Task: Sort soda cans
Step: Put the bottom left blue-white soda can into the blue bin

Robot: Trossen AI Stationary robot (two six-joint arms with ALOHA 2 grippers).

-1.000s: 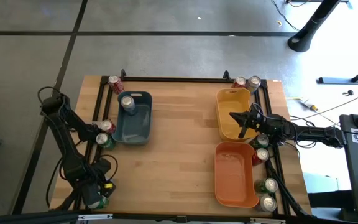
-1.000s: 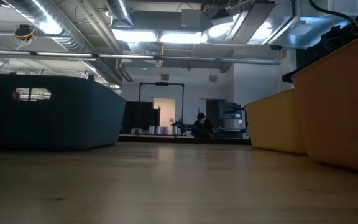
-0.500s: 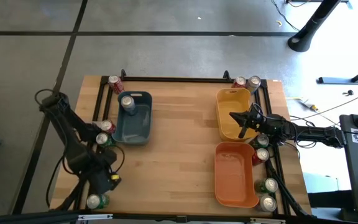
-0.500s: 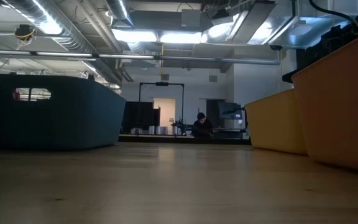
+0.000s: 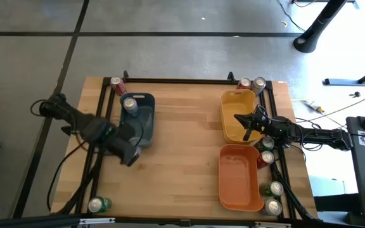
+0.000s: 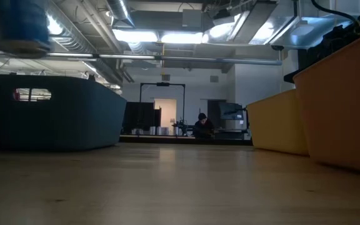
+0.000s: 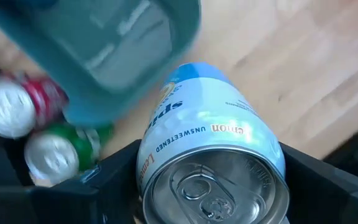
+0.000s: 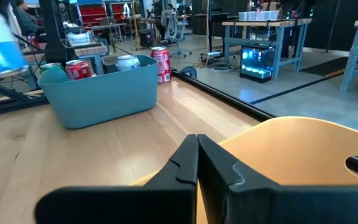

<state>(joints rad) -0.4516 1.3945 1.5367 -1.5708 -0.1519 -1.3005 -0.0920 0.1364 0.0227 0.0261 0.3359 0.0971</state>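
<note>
Since a second ago, the left arm has swung up from the table's near-left corner toward the blue bin (image 5: 138, 123); its left gripper (image 5: 130, 154) now hangs just beside the bin's near end, carrying a pale blue-and-white can (image 7: 213, 155) clamped between its fingers. One green can (image 5: 97, 204) stays behind at that near-left corner.

Going from big to small: the table (image 5: 182, 145) carries the blue bin on the left, a yellow bin (image 5: 236, 114) and an orange bin (image 5: 238, 177) on the right. The right gripper (image 8: 197, 163), pinched shut and holding nothing, waits over the yellow bin.

One silver can (image 5: 130, 104) already stands in the blue bin's far end. The risk, I judge, is a release too early or off-centre: the can could strike the bin's rim and roll across the table, or drop onto the silver can and tip it.
</note>
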